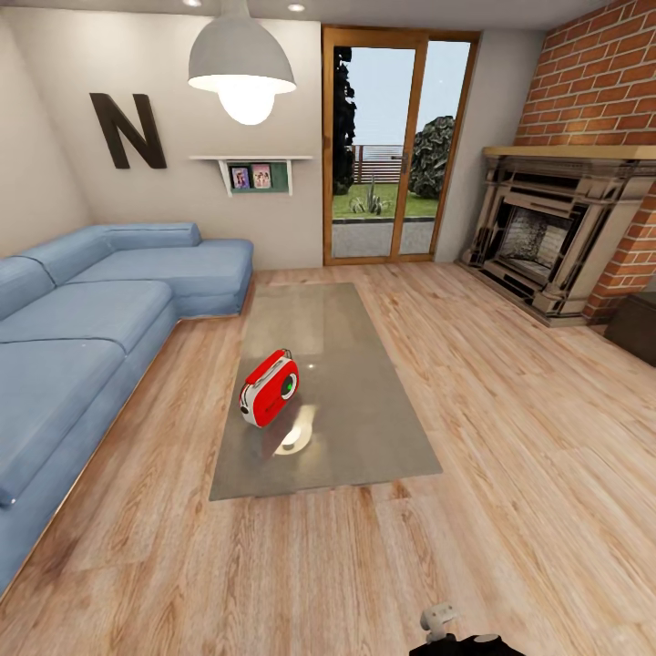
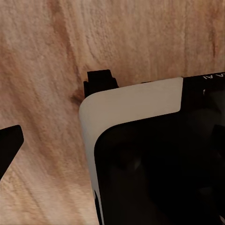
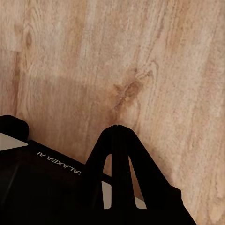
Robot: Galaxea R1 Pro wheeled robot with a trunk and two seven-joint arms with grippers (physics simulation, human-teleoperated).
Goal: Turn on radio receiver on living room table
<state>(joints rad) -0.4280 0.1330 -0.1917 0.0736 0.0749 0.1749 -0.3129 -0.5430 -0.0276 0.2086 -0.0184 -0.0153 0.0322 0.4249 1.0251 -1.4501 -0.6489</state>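
The red radio receiver [image 1: 269, 389] with white trim and a dark-ringed dial stands on the near half of the long grey glossy table [image 1: 364, 428], in the middle of the living room. It is tilted, with its face turned toward the right. Over the plank floor, the two dark fingers of my right gripper [image 3: 116, 129] meet at a point with nothing between them. In the left wrist view a dark piece [image 2: 9, 143] shows at the edge beside a white-and-black part of my body [image 2: 140, 122]. Whether the left gripper's fingers are apart is not clear.
A blue sectional sofa [image 1: 82, 319] runs along the left of the table. A brick fireplace [image 1: 556, 228] stands at the right, with a dark bench [image 1: 638, 328] beside it. Glass doors [image 1: 396, 146] are at the back. Wood floor lies between me and the table.
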